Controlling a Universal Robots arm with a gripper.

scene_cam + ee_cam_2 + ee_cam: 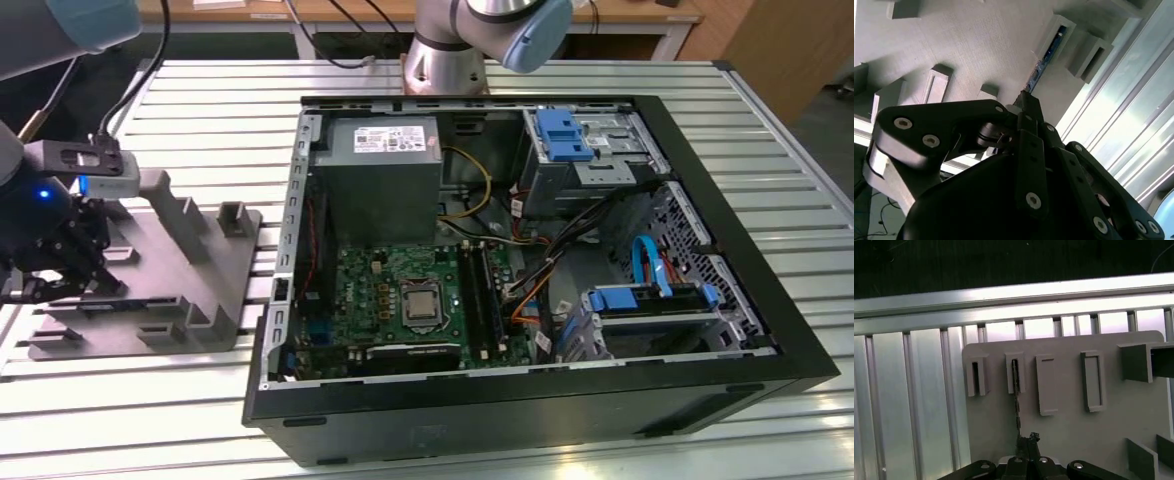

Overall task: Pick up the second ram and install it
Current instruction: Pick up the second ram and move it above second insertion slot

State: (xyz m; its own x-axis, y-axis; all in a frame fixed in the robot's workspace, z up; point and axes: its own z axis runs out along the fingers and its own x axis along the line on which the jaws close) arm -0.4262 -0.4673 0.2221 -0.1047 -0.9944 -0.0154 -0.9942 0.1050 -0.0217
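The tool (1026, 106) is closed on one end of the second ram (1046, 57), fingertips pinching the thin blue stick, which stands on edge in a slot of the grey fixture (200, 265). The grasp looks made, but the stick is not lifted out and the install is undone. The green motherboard (394, 295) lies well apart in the open case (747, 300), toward the exterior view's right. The wrist hangs low over the fixture at the exterior view's left, on the slatted counter (200, 90), tool pointing down.

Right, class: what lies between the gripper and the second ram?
Nothing. In both wrist views the gripper grips the near end of the second ram, standing in the grey fixture.
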